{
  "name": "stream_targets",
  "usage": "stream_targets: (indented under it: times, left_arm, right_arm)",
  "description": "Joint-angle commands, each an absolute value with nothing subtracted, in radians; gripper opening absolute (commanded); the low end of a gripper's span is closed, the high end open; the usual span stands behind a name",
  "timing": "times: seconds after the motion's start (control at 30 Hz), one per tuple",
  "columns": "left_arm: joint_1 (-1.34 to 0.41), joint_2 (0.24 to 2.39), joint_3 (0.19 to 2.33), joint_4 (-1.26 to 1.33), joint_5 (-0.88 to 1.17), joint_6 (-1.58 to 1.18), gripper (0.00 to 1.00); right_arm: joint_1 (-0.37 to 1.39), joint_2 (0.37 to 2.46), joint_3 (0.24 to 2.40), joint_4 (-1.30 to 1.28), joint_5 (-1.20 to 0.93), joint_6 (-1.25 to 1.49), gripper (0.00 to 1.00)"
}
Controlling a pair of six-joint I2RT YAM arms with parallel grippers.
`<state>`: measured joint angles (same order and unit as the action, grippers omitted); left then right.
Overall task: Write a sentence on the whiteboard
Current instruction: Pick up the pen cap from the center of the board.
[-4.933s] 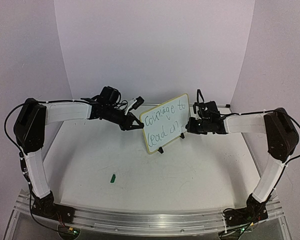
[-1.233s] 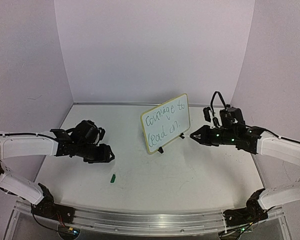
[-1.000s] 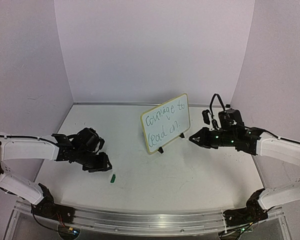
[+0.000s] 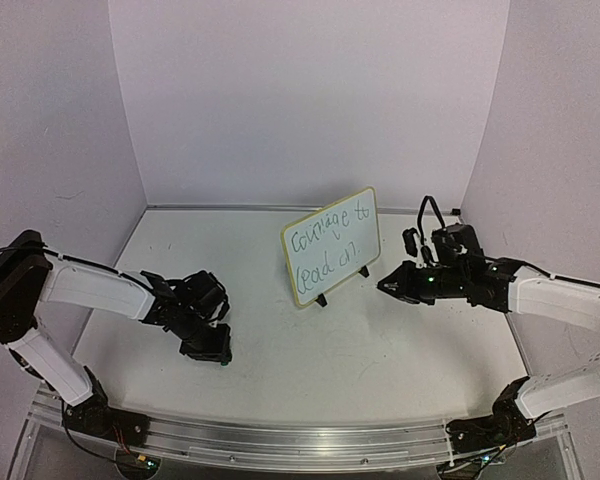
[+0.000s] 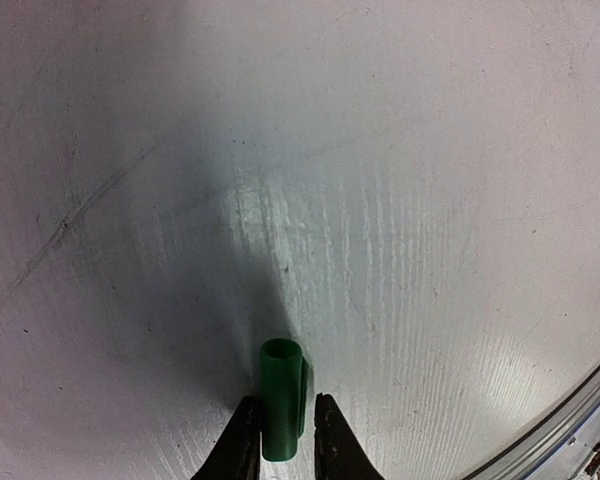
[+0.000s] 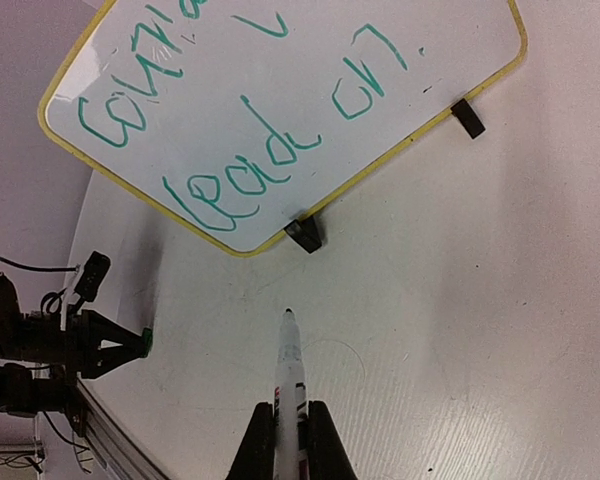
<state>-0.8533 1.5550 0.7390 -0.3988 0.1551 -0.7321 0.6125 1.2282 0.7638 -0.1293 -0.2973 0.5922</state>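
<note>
green ink makes up the sentence [image 4: 325, 232], "courage to lead on", in two slanted lines across the face of the whiteboard [image 6: 460, 45]. the whiteboard stands on the table [image 4: 380, 340] on its two black feet [image 6: 304, 234], with its written face turned toward the arms and its pale-yellow rim running all round it. just right of the whiteboard you have the right gripper [image 6: 287, 425], its fingers closed narrow on a white marker [image 6: 290, 365]. the marker's tip points at the whiteboard's lower edge, near one foot, and stands apart from it. well apart from the whiteboard, off its near left, your left gripper [image 5: 283, 455] is down at the table. its fingers sit narrow, one on each side of a small green cap [image 5: 283, 395] that lies on the table. you cannot tell whether they press it.
</note>
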Motion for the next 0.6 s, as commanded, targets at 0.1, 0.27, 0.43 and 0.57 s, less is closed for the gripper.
stream_targets:
  times: [0.1, 0.27, 0.43, 0.57]
  left_arm:
    - [-0.872, 1.584, 0.774, -0.444, 0.142, -0.734, 0.12]
    - [-0.878, 1.586, 0.768, -0.477, 0.122, -0.756, 0.07]
    - [-0.886, 1.592, 0.769, -0.485, 0.121, -0.749, 0.0]
    - [-0.902, 1.537, 0.778, -0.463, 0.077, -0.707, 0.0]
  right_arm:
    - [0.618, 1.233, 0.755, -0.117, -0.277, 0.596, 0.0]
    - [0.618, 1.218, 0.752, -0.118, -0.267, 0.598, 0.0]
    - [0.618, 1.219, 0.756, -0.118, -0.277, 0.592, 0.0]
    - [0.618, 1.227, 0.783, -0.115, -0.391, 0.553, 0.0]
